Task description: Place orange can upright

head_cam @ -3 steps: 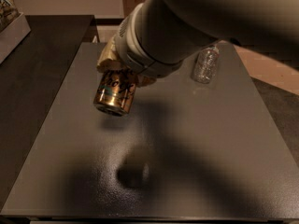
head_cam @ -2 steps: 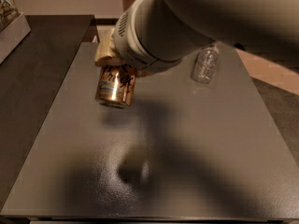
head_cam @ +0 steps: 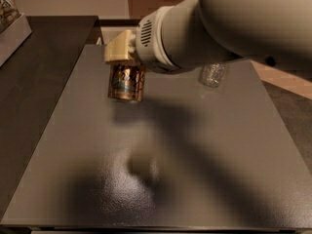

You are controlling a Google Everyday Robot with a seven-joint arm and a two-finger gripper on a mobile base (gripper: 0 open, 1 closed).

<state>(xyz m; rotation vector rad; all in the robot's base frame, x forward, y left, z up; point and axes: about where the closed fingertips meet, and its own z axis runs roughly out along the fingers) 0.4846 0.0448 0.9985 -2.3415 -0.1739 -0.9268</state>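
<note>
The orange can [head_cam: 126, 82] is at the far left part of the gray table [head_cam: 204, 179]. Its long way runs almost straight up and down. The top end is up in the claw and the bottom end faces the table. It leans only a tiny bit. The bottom is clearly above the table top, not touching it.

The gripper [head_cam: 125, 57] holds the can at a slant from its right side. Its fingers are closed on the can's top part and hold nothing else. The big pale arm [head_cam: 234, 28] comes in from the right.

So I think the next move is straight down, then let go. If the can is tilted when let go, it may tip over.

The clear bottle [head_cam: 213, 74] is well off to the right, partly hidden by the arm, and not in the way
</note>
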